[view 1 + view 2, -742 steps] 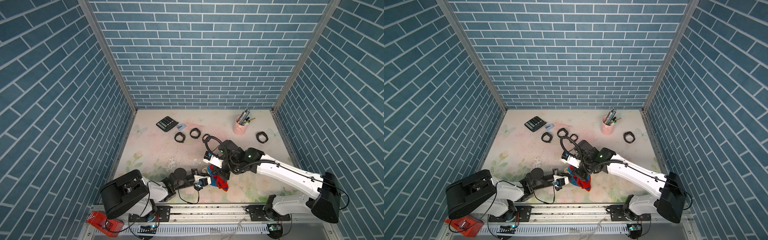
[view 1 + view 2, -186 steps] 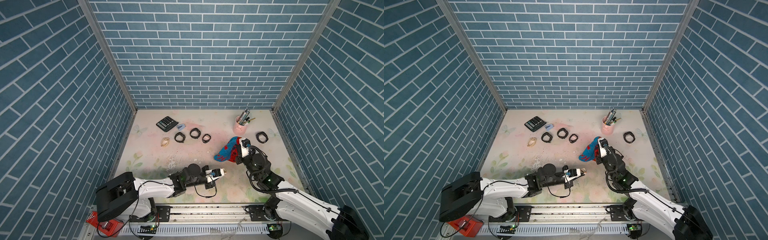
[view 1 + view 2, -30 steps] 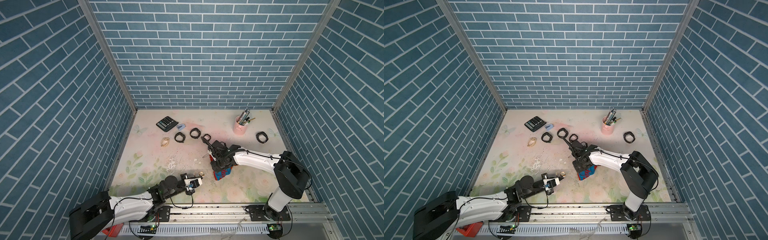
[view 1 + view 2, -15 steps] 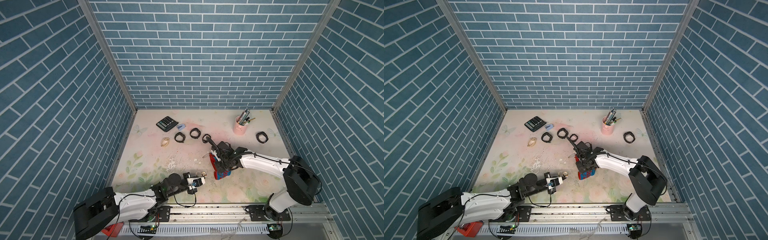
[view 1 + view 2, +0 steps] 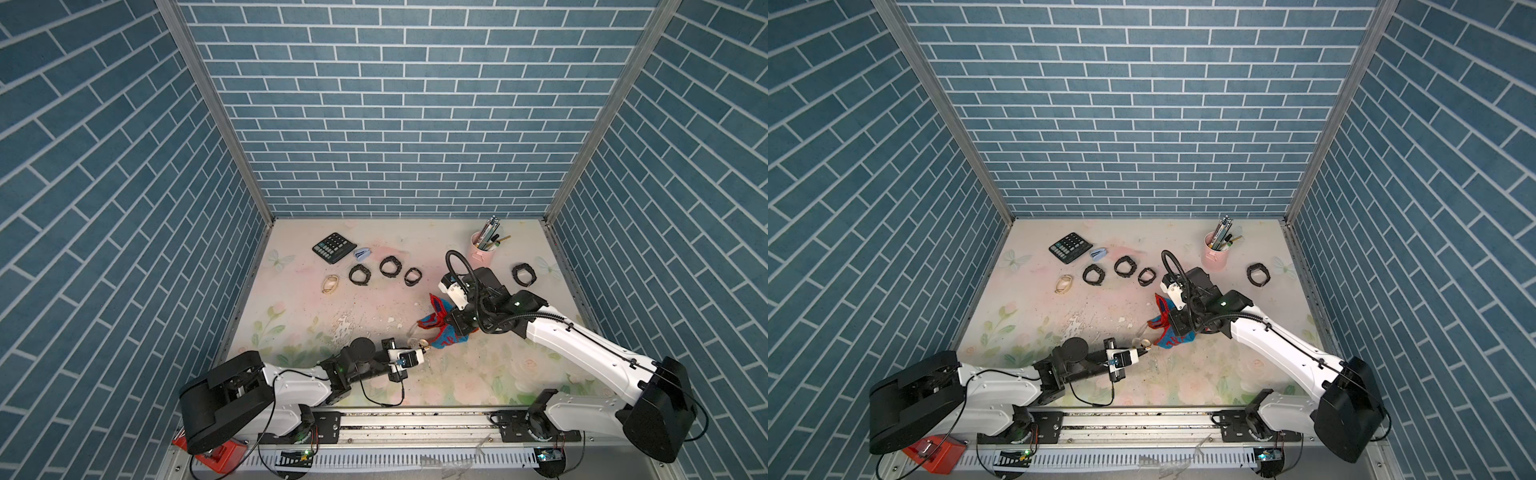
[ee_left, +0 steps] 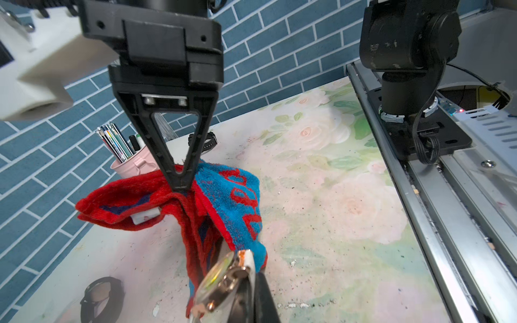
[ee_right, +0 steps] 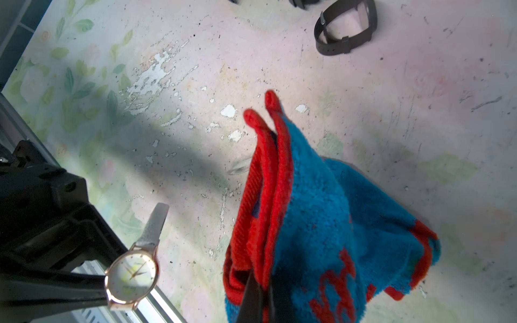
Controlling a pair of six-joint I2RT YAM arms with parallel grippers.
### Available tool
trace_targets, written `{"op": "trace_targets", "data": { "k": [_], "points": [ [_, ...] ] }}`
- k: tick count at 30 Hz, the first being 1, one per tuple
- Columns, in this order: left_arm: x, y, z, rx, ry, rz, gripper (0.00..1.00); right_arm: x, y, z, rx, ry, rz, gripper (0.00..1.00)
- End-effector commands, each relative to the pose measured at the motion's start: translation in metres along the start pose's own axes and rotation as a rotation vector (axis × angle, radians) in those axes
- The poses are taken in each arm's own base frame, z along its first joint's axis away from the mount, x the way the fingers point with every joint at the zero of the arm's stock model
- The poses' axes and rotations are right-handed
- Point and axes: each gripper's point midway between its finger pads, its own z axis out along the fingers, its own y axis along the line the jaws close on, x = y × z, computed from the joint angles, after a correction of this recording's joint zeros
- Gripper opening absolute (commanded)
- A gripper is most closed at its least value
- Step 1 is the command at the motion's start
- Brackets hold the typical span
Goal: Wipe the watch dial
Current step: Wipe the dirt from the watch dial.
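**Held close, not touching**

The left gripper (image 7: 96,285) pinches one white-dialled, grey-strapped rose-gold wristwatch (image 7: 131,276) just beside the right gripper (image 6: 180,184), which is clamped on one red-and-blue terry cloth (image 7: 321,223). Beyond them lie four black strap watches (image 5: 390,266).

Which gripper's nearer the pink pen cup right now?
Right. The right gripper, shut on the towel, sits just robot-side of the pink pen cup; the left gripper, holding the watch, is farther back.
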Motion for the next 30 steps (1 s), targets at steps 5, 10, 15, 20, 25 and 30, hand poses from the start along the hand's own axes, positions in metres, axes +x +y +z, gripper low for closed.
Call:
{"op": "trace_targets", "data": {
  "k": [5, 10, 15, 20, 25, 30],
  "points": [
    [-0.005, 0.004, 0.0, -0.02, -0.024, -0.002, 0.0, 0.068, -0.005, 0.035, -0.049, 0.151, 0.164, 0.0],
    [0.002, -0.001, 0.004, 0.017, 0.012, 0.023, 0.0, 0.068, -0.01, 0.026, -0.022, 0.142, 0.181, 0.14],
    [0.007, -0.004, 0.006, 0.033, 0.04, 0.037, 0.0, 0.046, -0.001, 0.014, -0.05, 0.125, 0.161, 0.3],
    [0.007, -0.004, 0.006, 0.031, 0.04, 0.022, 0.0, 0.027, -0.003, 0.023, -0.036, 0.103, 0.136, 0.36],
    [0.007, -0.004, 0.006, 0.02, 0.029, 0.018, 0.0, 0.02, -0.013, 0.04, 0.002, 0.097, 0.095, 0.41],
    [0.008, -0.004, 0.007, 0.023, 0.034, 0.019, 0.0, 0.033, -0.014, 0.052, -0.005, 0.143, 0.093, 0.4]
  ]
}}
